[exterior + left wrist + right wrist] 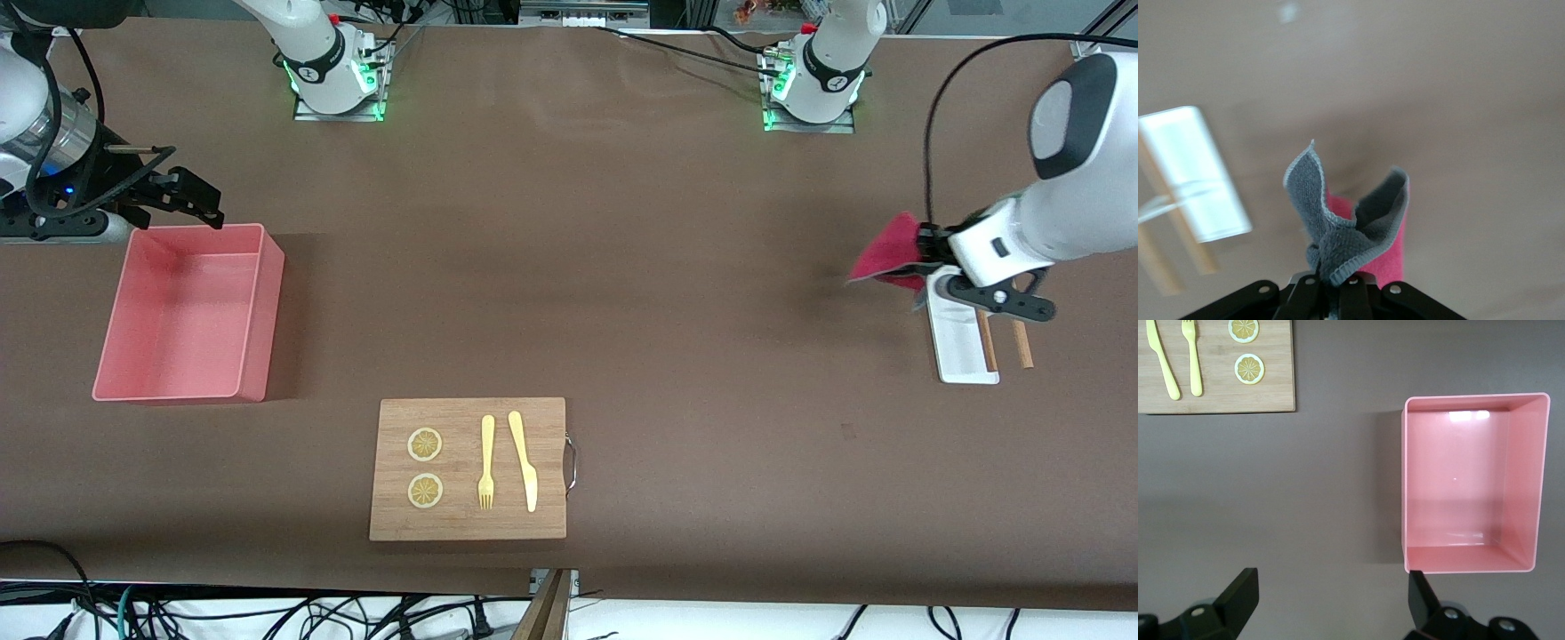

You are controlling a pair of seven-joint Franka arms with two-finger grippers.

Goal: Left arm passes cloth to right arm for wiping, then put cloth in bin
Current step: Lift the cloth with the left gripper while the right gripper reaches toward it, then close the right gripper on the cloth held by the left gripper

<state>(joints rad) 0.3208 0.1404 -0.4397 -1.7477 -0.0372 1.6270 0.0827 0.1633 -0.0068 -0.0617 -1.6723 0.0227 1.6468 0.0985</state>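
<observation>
My left gripper [920, 258] is up in the air over the small white rectangular tray [958, 342] at the left arm's end of the table, jaws clamped on the small soft cloth, crimson-pink on one face and dark grey on the other [889, 252]. In the left wrist view the cloth [1355, 227] is bunched at my fingertips, two grey flaps standing out from the jaws with the pink face showing between and below them; the tray [1195, 175] sits off to one side under it. Two brown wooden sticks [1022, 342] lie at the tray, one on its edge, one just beside it on the table. My right gripper [182, 200] hangs over the table just beside the pink rectangular plastic bin [258, 311], at its wall farther from the front camera, jaws spread wide and holding nothing; right wrist view shows both fingers [1238, 597] apart with the bin [1538, 480] out ahead of them. Wooden cutting board [468, 409] sits well apart from both sets of jaws, near the front camera, carrying a yellow plastic fork [486, 462], a yellow plastic knife [524, 460] and two round lemon slices [425, 444].
</observation>
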